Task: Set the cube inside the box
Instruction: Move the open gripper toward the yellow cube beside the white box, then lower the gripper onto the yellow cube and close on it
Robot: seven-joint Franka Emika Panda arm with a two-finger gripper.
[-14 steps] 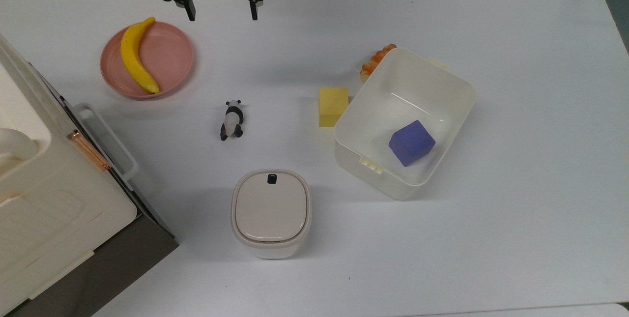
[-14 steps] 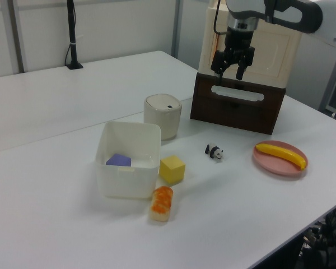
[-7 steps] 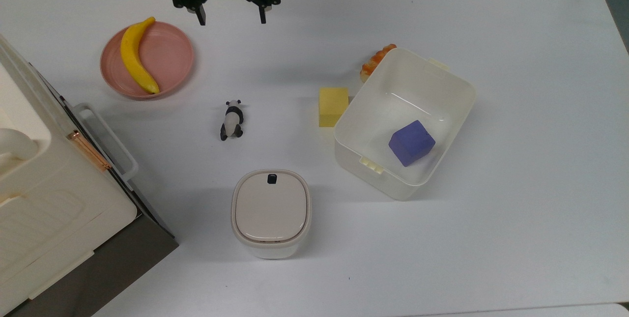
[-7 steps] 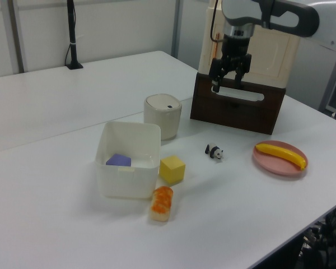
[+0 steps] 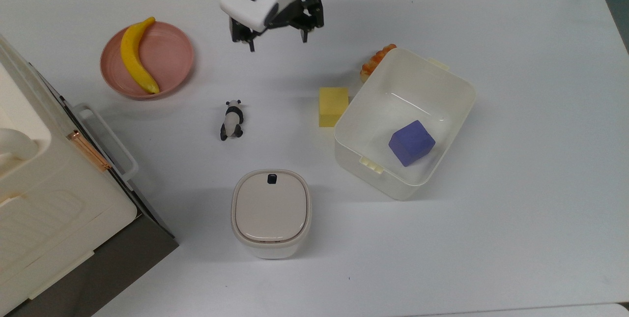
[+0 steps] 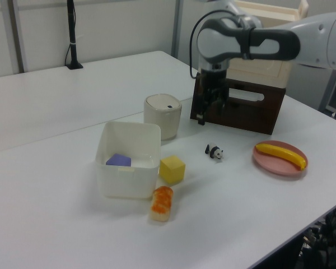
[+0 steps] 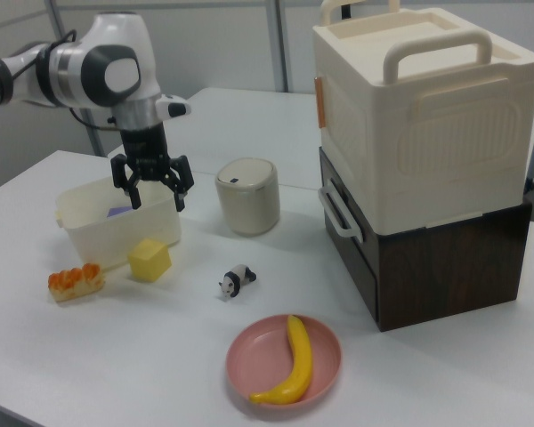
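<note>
Step in hand: the approach, judged from how things lie; the cube (image 5: 333, 105) is not yet grasped and sits on the white table (image 5: 516, 238).
Gripper: the gripper (image 5: 276, 38) hangs in the upper middle of the top view, fingers spread wide and holding nothing (in the right view (image 7: 153, 188) the two black fingers splay apart in front of the tub's rim).
Cube: plain yellow, flat on the table just right of centre in the top view, just beside the box's long wall, possibly touching it; in the left view (image 6: 172, 169) it stands at the box's right corner.
Box: the cream-white tub (image 5: 444, 67) lies tilted across the right-centre of the top view, open at the top, with a purple cube (image 5: 412, 142) already inside.
Neighbours: a piece of toy sushi (image 5: 376, 60) at the box's upper corner, a toy panda (image 5: 232, 119) left of the cube and well apart from it.
Next move calls for: carrying the gripper down-frame and to the right in the top view until it stands over the cube, then lowering with the fingers astride two free faces.
Care needed: the face toward the box wall leaves little room for a finger, so the other pair of faces looks the better choice (a judgement only).
Task progress: early; nothing lifted.
</note>
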